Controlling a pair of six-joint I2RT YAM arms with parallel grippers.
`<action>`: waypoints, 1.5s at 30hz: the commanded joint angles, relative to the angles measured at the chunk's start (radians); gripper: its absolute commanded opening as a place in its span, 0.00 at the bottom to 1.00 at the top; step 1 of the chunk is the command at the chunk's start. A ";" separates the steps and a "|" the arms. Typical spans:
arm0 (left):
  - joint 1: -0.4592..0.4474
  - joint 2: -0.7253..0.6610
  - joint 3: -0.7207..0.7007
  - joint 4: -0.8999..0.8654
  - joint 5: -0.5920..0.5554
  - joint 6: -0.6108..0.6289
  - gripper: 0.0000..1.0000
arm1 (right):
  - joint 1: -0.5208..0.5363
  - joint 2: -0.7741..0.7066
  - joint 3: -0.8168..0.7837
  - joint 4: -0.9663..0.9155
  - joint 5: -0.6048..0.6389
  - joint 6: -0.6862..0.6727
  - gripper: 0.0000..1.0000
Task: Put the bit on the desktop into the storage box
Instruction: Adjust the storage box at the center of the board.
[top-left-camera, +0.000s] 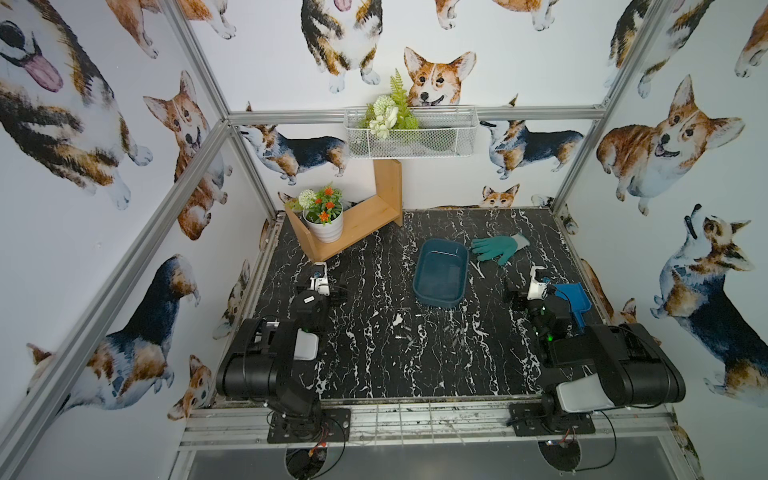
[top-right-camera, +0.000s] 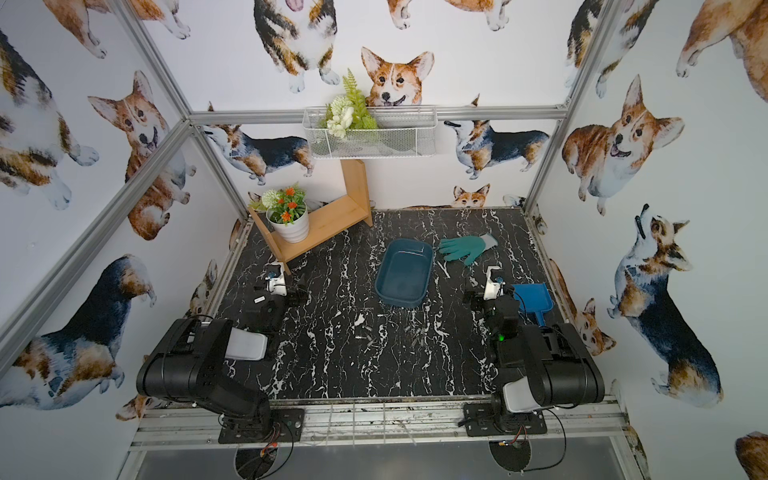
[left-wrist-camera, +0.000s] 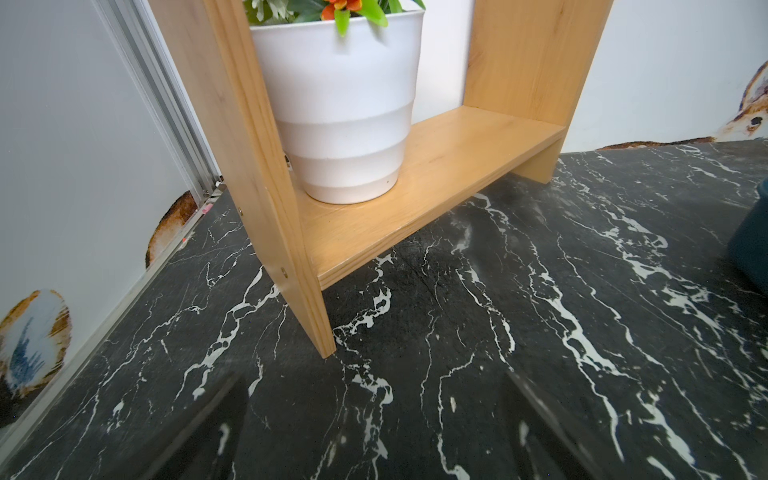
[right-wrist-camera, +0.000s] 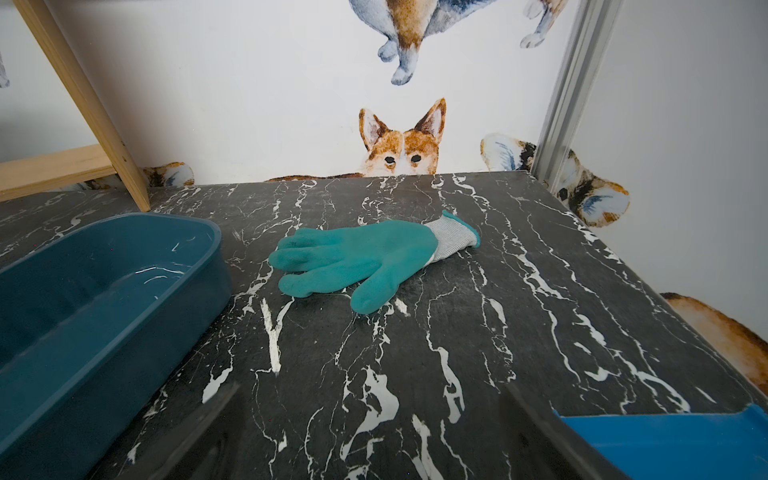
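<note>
The bits (top-left-camera: 406, 331), small grey metal pieces, lie loose on the desktop (top-left-camera: 374, 374) in a scatter on the robot's side of the storage box (top-left-camera: 441, 304), roughly midway between the two arms; both top views show them (top-right-camera: 368, 332), too small to tell their exact shape. All of them lie on the marble surface, apart from the box and from both claws. The dark teal storage box stands upright near the middle of the desktop, its long side running away from the robot.

Just beside the box's far right corner a teal-green work glove (right-wrist-camera: 365, 257) with a grey knit cuff lies flat, fingertips towards the box. The right gripper (right-wrist-camera: 372, 386) sits low over the desktop with its claw spread wide and nothing between the fingers, facing the glove; in a top view it stands between the box and a bright blue scoop (top-left-camera: 575, 297) near the right rail.

The left gripper (left-wrist-camera: 374, 376) is likewise spread wide and holds nothing, low over the desktop and facing the foot of a wooden shelf (left-wrist-camera: 436, 183) in the far left corner. On the shelf stands a white flower pot (left-wrist-camera: 345, 124) with orange blooms. Above, a white wire basket (top-left-camera: 411, 133) with greenery hangs on the back rail
</note>
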 joint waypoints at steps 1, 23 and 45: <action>0.002 0.002 0.004 0.019 -0.005 -0.007 1.00 | -0.001 0.003 0.008 0.037 -0.001 -0.016 1.00; 0.006 -0.096 0.029 -0.109 -0.070 -0.029 1.00 | -0.002 -0.140 0.099 -0.225 0.038 0.001 1.00; -0.004 -0.817 0.137 -0.916 -0.069 -0.555 1.00 | 0.021 -0.651 0.443 -1.197 -0.248 0.464 1.00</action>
